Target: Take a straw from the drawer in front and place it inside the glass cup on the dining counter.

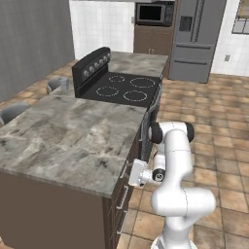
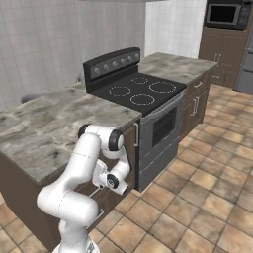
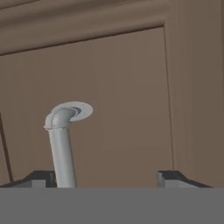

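Reaching for the drawer (image 3: 109, 109), my gripper (image 3: 107, 179) spread around its silver handle (image 3: 61, 144); next, clamp and pull.

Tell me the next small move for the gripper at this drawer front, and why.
Probably shift sideways to centre on the silver bar handle, then close. The two-finger gripper is open against the dark brown drawer front, but the handle sits by one finger tip, not midway.

My claw (image 3: 105, 177) facing the drawer (image 3: 109, 96) front, its handle (image 3: 61, 144) between the fingertips, stovetop (image 1: 124, 88) beyond the desk (image 1: 63, 136)
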Motion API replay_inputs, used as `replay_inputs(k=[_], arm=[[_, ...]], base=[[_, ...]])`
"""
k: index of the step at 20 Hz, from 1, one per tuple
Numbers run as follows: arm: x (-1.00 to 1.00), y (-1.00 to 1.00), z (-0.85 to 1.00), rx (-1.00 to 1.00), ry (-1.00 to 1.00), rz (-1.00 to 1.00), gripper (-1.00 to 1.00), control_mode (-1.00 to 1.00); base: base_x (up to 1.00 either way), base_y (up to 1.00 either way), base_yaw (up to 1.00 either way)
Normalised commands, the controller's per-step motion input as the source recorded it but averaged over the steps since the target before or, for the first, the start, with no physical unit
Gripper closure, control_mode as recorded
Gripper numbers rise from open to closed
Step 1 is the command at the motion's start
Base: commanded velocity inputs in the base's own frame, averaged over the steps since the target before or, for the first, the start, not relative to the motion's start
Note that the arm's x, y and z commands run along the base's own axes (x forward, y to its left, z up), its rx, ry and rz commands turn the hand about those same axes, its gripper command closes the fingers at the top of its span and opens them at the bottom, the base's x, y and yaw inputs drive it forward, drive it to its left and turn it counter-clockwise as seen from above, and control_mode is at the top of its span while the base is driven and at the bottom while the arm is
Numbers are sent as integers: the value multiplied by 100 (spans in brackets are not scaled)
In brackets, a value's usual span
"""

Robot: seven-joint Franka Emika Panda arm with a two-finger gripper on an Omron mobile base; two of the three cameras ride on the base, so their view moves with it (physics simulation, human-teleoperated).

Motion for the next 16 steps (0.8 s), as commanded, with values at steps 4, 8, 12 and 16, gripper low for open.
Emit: replay_inputs(k=[4, 8, 12, 16], arm=[[0, 24, 3, -4, -11, -2, -100, -100], [0, 21, 24, -5, -14, 0, -100, -100], [-8, 23, 42, -6, -13, 0, -100, -100], [-3, 35, 46, -8, -6, -2, -100, -100]], base=[[0, 0, 0], [0, 0, 0], [0, 0, 0], [0, 0, 0]])
